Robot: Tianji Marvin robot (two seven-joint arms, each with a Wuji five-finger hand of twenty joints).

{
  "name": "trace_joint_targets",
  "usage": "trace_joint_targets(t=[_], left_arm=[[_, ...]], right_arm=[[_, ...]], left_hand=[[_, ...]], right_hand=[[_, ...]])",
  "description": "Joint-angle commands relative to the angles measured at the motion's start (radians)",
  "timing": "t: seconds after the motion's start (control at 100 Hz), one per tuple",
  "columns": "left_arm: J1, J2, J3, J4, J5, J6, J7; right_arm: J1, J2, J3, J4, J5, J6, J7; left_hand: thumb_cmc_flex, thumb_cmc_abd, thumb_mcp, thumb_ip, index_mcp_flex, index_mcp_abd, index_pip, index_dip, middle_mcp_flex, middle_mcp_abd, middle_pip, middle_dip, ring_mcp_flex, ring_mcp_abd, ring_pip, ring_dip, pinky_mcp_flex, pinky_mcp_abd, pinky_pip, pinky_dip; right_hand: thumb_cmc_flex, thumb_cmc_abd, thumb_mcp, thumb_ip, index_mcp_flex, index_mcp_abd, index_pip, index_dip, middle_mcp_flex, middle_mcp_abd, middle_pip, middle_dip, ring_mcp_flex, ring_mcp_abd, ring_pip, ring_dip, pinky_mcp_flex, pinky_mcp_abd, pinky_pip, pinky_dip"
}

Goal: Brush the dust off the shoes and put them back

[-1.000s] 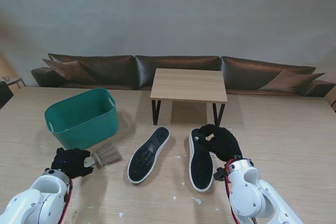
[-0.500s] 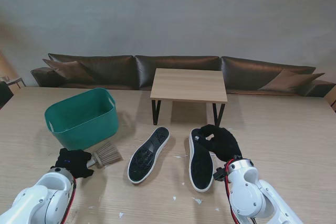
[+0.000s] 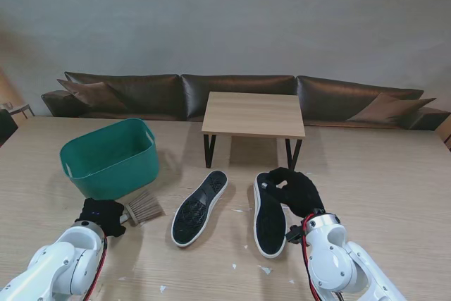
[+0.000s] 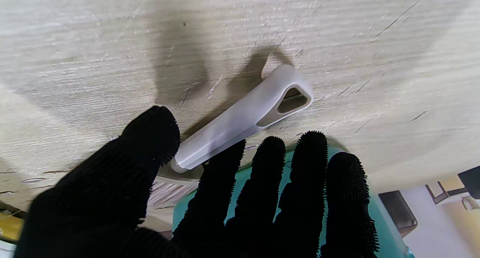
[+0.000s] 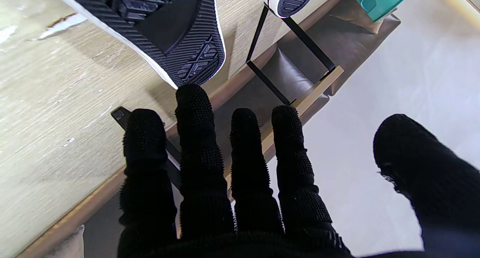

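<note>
Two dark shoes lie sole-up on the table, one on the left (image 3: 199, 207) and one on the right (image 3: 270, 214). My right hand (image 3: 299, 192) hovers near the far end of the right shoe. In its wrist view that hand (image 5: 225, 183) has straight fingers, the thumb apart and nothing held, with the shoe's sole (image 5: 168, 33) just past the fingertips. The brush (image 3: 144, 207) lies left of the shoes. My left hand (image 3: 102, 215) is at its handle. In the left wrist view the grey handle (image 4: 243, 117) lies between thumb and index of the spread hand (image 4: 210, 198), unclasped.
A green basket (image 3: 109, 158) stands just beyond the brush on the left. A small wooden stand with black legs (image 3: 254, 114) is behind the shoes. White scraps (image 3: 264, 269) dot the table near me. A dark sofa runs along the back.
My left arm has moved down slightly, lowering the hand at the brush handle. The right hand and both shoes have stayed put.
</note>
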Motion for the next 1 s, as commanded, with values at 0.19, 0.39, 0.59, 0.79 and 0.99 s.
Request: trace_joint_targets(t=[0.19, 0.39, 0.59, 0.79, 0.99], left_arm=[[-0.059, 0.007, 0.044, 0.052, 0.019, -0.017, -0.05], [-0.082, 0.01, 0.071, 0.082, 0.022, -0.04, -0.034], [-0.08, 0.009, 0.068, 0.096, 0.003, -0.077, 0.018], [-0.058, 0.005, 0.032, 0.085, -0.014, -0.119, 0.078], [-0.043, -0.002, 0.008, 0.067, -0.086, -0.131, 0.084]], right_arm=[[0.0, -0.008, -0.002, 0.004, 0.014, -0.005, 0.011], [0.001, -0.009, 0.0, 0.005, 0.02, -0.004, 0.011], [0.001, -0.01, -0.001, 0.006, 0.023, 0.0, 0.008], [0.002, -0.009, -0.003, 0.009, 0.027, 0.003, 0.013], [0.001, -0.008, -0.003, 0.008, 0.027, 0.003, 0.019]], left_hand=[[0.191, -0.116, -0.09, -0.066, 0.024, -0.123, 0.468, 0.17, 0.121, -0.037, 0.062, 0.035, 0.143, -0.042, 0.052, -0.008, 0.093, 0.015, 0.1, -0.051], [0.235, -0.134, -0.042, -0.072, 0.072, -0.151, 0.679, 0.176, 0.225, -0.077, 0.092, 0.13, 0.251, -0.081, 0.115, 0.015, 0.185, 0.002, 0.163, -0.081], [0.265, -0.137, -0.015, -0.078, 0.066, -0.103, 0.732, 0.162, 0.383, -0.114, 0.034, 0.152, 0.396, -0.126, 0.106, -0.021, 0.319, -0.015, 0.178, -0.141], [0.271, -0.222, 0.106, -0.082, 0.085, -0.079, 0.868, -0.083, 0.505, -0.14, 0.001, 0.196, 0.537, -0.178, 0.104, -0.052, 0.452, -0.011, 0.126, -0.216], [0.274, -0.177, 0.159, -0.051, 0.016, -0.039, 0.911, 0.017, 0.495, -0.102, 0.157, 0.35, 0.56, -0.139, 0.291, 0.131, 0.434, 0.049, 0.2, -0.13]], right_hand=[[-0.01, 0.018, -0.001, 0.028, 0.027, 0.008, -0.01, 0.007, 0.017, 0.014, -0.001, -0.015, 0.032, 0.009, 0.014, 0.016, -0.185, 0.024, -0.022, 0.007], [-0.009, 0.021, 0.001, 0.028, 0.023, 0.013, -0.01, 0.006, 0.025, 0.017, -0.001, -0.015, 0.038, 0.009, 0.015, 0.017, -0.183, 0.026, -0.021, 0.007], [-0.008, 0.028, 0.003, 0.028, 0.016, 0.021, -0.01, 0.005, 0.024, 0.016, -0.002, -0.015, 0.038, 0.011, 0.015, 0.017, -0.181, 0.026, -0.019, 0.007], [-0.006, 0.033, 0.006, 0.028, 0.011, 0.025, -0.007, 0.005, 0.023, 0.019, -0.001, -0.015, 0.038, 0.013, 0.015, 0.018, -0.18, 0.027, -0.018, 0.008], [-0.005, 0.038, 0.008, 0.028, 0.006, 0.029, -0.005, 0.004, 0.02, 0.02, 0.0, -0.015, 0.039, 0.012, 0.016, 0.018, -0.178, 0.028, -0.016, 0.008]])
